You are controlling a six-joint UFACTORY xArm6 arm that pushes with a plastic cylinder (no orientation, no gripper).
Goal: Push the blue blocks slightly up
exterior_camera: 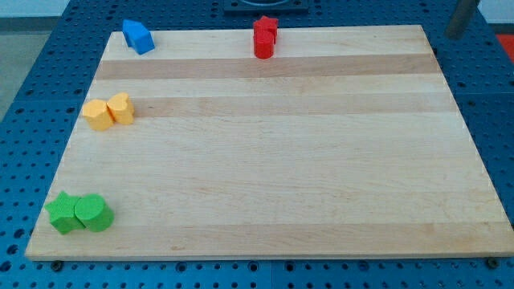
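The blue blocks (138,36) sit pressed together at the top left corner of the wooden board (273,160), right by its top edge; their shapes are hard to tell apart. A grey rod shows at the view's top right corner, off the board, and its lower end, my tip (452,34), is far to the right of the blue blocks and touches no block.
Two red blocks (264,37) touch at the board's top edge near the middle. Two yellow blocks (109,111) sit side by side at the left edge. A green star (63,213) and a green cylinder (93,213) touch at the bottom left corner. A dark base (265,6) shows above the board.
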